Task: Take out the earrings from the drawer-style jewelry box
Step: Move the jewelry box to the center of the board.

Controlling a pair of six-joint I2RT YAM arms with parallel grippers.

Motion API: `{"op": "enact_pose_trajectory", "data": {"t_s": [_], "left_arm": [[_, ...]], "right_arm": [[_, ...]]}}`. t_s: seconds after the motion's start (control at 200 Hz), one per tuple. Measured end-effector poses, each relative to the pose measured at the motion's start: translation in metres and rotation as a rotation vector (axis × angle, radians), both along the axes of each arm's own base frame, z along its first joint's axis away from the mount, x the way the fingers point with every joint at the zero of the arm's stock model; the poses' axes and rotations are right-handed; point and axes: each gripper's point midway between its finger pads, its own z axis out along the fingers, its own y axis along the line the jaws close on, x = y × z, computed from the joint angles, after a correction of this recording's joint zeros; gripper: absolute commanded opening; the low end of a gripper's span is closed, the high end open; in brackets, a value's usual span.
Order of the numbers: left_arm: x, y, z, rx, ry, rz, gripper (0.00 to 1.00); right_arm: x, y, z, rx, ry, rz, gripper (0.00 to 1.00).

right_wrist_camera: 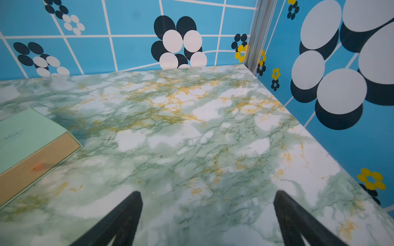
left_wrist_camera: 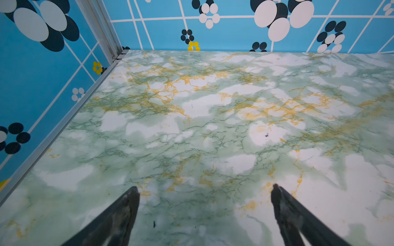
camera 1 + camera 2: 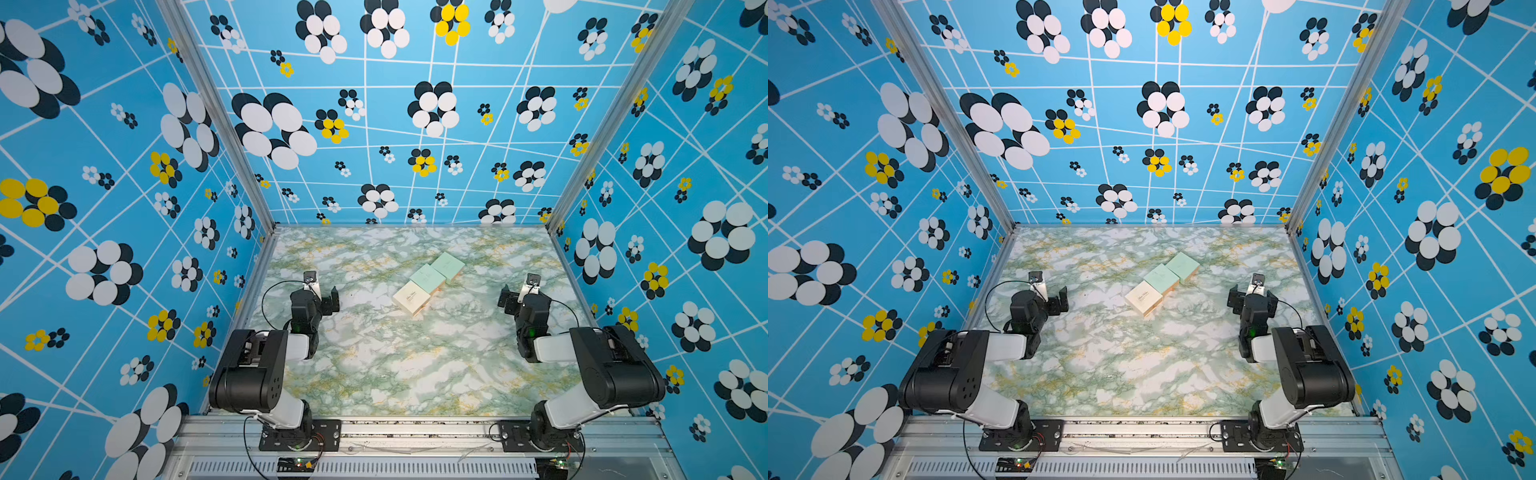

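On the left, our left gripper (image 2: 204,188) is resting, jaws wide and empty. Three shut jewelry boxes (image 3: 428,277) are lying in a slanted row mid-table, and we are not seeing the earrings. Our right gripper (image 1: 207,193), wide too, is sitting on the right.

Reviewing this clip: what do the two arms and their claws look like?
Both arms match: the left arm and right arm have bulky black joint housings joined by white link shells, on black base plates bolted to an aluminium rail. A thin black cable loops beside each wrist. The left claw and right claw have slim, tapered black fingers.
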Motion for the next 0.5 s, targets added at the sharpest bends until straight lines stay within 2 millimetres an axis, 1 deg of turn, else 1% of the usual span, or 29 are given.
{"op": "enact_pose_trajectory", "data": {"t_s": [0.38,0.5], "left_arm": [[0.0000,0.0000,0.0001,0.004,0.000,0.006,0.99],[-0.0001,-0.0006,0.0001,0.007,-0.001,0.008,0.99]], "right_arm": [[0.0000,0.0000,0.0000,0.000,0.000,0.000,1.00],[0.0008,0.0031,-0.0004,0.005,0.001,0.018,1.00]]}}
